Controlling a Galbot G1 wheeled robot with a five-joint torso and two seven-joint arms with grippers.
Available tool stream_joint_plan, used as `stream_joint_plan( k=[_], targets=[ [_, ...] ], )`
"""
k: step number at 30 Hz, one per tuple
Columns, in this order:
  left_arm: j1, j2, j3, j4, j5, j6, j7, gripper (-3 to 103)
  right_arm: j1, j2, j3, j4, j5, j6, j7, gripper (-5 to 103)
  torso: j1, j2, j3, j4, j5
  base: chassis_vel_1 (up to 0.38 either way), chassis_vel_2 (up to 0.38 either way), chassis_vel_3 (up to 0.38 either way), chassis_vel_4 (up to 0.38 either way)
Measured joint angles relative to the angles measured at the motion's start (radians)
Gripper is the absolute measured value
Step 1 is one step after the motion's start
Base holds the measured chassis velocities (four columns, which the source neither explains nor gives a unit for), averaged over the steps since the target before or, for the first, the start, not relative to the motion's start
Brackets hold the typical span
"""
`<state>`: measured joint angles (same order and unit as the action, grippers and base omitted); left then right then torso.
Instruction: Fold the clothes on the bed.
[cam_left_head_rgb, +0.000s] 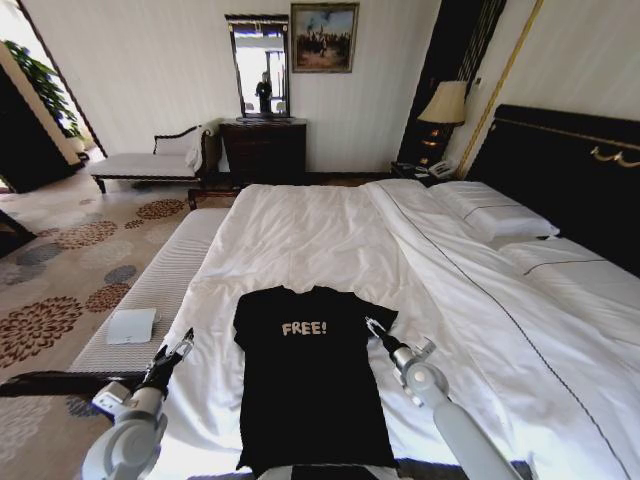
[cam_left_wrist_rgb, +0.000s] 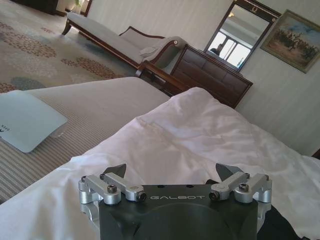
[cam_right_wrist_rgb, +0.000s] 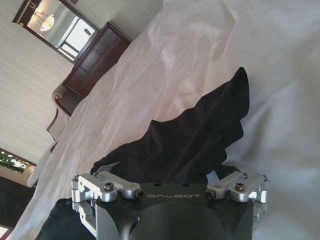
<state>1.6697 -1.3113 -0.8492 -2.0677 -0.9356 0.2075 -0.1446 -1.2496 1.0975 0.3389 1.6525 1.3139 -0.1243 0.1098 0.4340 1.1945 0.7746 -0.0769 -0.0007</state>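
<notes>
The clothes, a black T-shirt (cam_left_head_rgb: 310, 390) with pale "FREE!" lettering, lie flat and face up on the near part of the bed (cam_left_head_rgb: 320, 240), collar toward the far side. My left gripper (cam_left_head_rgb: 183, 345) hovers open beside the shirt's left sleeve, over white sheet (cam_left_wrist_rgb: 190, 135); in the left wrist view the gripper (cam_left_wrist_rgb: 172, 172) has nothing between its fingers. At the shirt's right sleeve my right gripper (cam_left_head_rgb: 372, 325) is open. In the right wrist view the gripper (cam_right_wrist_rgb: 165, 172) has the crumpled black sleeve (cam_right_wrist_rgb: 200, 130) just ahead of it.
A pale striped bench (cam_left_head_rgb: 150, 290) runs along the bed's left side with a white flat pad (cam_left_head_rgb: 131, 325) on it. Pillows (cam_left_head_rgb: 495, 215) and a dark headboard (cam_left_head_rgb: 570, 170) are at the right. A chaise longue (cam_left_head_rgb: 150, 160) and dresser (cam_left_head_rgb: 263, 148) stand by the far wall.
</notes>
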Motion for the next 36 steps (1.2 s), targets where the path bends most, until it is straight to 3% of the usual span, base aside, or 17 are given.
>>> stream_joint_plan(
  k=[13,36],
  targets=[
    [-0.009,0.001,0.005,0.015,0.000,0.000,0.000,100,-0.101,-0.023,0.029,0.204,0.019,0.015,-0.004,100,0.000,0.000,0.000,0.0001,-0.0002,0.000,0.000,0.000,0.000],
    [0.005,0.020,-0.004,0.009,-0.004,-0.001,0.001,100,-0.111,-0.018,0.063,0.146,-0.045,0.011,0.159,100,0.000,0.000,0.000,0.0000,0.0000,0.000,0.000,0.000,0.000]
  ],
)
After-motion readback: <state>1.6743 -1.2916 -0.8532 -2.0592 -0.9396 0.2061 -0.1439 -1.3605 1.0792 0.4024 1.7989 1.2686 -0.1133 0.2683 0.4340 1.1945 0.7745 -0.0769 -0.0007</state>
